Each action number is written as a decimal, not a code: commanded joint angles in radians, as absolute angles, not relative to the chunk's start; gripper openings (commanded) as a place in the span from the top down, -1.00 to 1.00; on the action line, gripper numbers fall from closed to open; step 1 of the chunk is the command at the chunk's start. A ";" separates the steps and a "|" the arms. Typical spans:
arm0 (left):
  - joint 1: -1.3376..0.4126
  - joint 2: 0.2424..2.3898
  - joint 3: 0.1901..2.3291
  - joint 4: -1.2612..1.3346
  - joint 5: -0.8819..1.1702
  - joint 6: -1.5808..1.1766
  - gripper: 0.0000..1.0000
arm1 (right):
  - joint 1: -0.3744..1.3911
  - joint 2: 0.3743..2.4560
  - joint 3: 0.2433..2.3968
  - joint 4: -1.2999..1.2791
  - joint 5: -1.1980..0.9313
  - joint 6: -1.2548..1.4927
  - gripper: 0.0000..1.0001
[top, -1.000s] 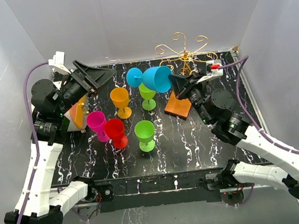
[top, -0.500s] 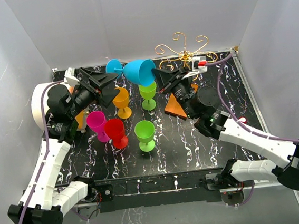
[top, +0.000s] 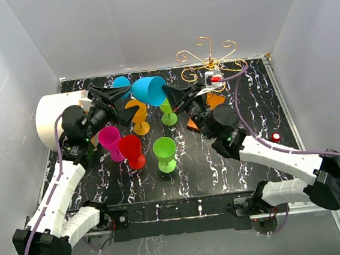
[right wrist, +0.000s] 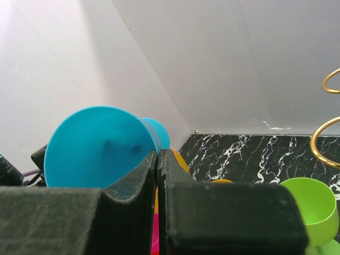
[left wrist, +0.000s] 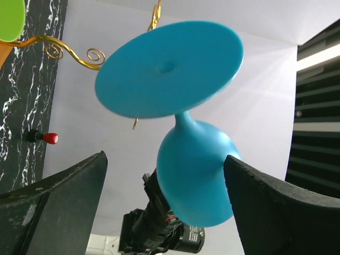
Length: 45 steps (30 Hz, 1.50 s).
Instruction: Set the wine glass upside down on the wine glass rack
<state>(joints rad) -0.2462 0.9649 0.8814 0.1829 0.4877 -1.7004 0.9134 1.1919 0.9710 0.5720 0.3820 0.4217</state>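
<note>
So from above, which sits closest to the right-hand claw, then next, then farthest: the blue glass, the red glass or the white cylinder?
1. Blue glass: its rim pinched in the right gripper.
2. Red glass: standing left of centre.
3. White cylinder: far left edge.

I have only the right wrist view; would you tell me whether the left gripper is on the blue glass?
Observer: No. The left gripper is open, with the blue glass between its jaws, untouched.
Operator: Thank you. Is anything hanging on the rack?
Observer: From above, no glass hangs on the rack.
Operator: And where is the rack from the glass?
Observer: To its right in the top view, apart from it.
</note>
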 commanded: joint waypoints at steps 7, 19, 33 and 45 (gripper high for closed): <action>-0.251 0.884 0.856 0.260 0.324 -1.827 -0.77 | 0.945 1.212 0.956 0.722 0.295 0.339 1.00; -0.251 0.876 0.919 0.260 0.235 -1.796 -0.23 | 0.954 1.224 0.941 0.765 0.261 0.304 1.00; -0.251 0.907 0.936 0.266 0.232 -1.764 1.00 | 0.957 1.191 0.920 0.729 0.149 0.372 1.00; -0.251 0.899 0.993 0.315 0.236 -1.587 1.00 | 0.957 1.014 0.957 0.313 0.217 0.488 -0.29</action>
